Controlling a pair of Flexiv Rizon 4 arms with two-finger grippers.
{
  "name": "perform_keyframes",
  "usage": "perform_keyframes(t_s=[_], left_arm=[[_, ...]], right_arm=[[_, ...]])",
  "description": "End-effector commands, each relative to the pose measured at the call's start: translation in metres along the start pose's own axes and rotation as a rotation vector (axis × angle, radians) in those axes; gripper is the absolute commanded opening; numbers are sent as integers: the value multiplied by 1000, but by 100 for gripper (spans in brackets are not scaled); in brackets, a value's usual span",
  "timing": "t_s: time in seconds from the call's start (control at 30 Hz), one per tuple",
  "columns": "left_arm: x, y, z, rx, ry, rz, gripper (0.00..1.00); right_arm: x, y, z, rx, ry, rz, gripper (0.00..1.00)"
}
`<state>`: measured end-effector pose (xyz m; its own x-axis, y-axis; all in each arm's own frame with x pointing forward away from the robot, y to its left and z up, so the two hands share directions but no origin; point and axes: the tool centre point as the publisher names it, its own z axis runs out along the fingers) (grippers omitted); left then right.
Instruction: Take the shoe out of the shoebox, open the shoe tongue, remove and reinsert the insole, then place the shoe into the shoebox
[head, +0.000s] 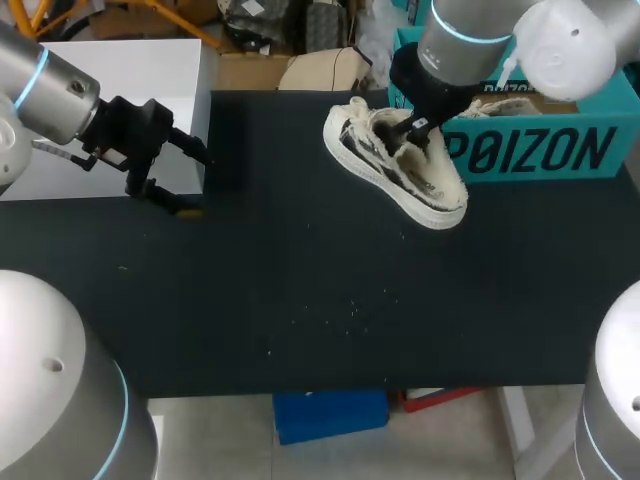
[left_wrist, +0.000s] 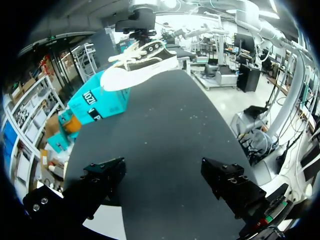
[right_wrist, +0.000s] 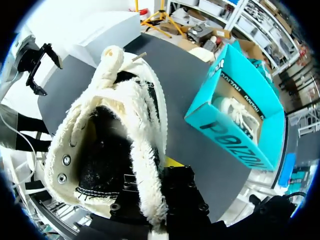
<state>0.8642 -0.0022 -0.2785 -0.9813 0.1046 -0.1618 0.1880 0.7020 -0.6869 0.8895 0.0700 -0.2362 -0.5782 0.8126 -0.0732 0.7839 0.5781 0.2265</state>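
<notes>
Shoebox (head: 540, 150) long side: one word in big black block letters on teal.
Shoebox end wall: part of that lettering, well ahead of the left gripper's fingers (left_wrist: 102, 177).
Shoebox inner flap: small black print, reading "POIZON".
Shoe (head: 430, 190): nothing legible.

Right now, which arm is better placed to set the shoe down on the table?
Right. The right gripper is shut on the shoe beside the shoebox; the left gripper hangs open, far off at the left edge of the table.
</notes>
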Motion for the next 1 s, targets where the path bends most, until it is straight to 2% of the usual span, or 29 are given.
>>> perform_keyframes(t_s=[0.03,0.77,0.87,1.0], left_arm=[[1,0,1,-1,-3,1,100],[1,0,1,-1,-3,1,100],[1,0,1,-1,-3,1,100],[1,0,1,-1,-3,1,100]], right_arm=[[0,4,-48,43,-58,-148,0],[0,4,-48,43,-58,-148,0],[-15,5,-45,62,-70,-229,0],[-45,4,-43,65,-65,-360,0]])
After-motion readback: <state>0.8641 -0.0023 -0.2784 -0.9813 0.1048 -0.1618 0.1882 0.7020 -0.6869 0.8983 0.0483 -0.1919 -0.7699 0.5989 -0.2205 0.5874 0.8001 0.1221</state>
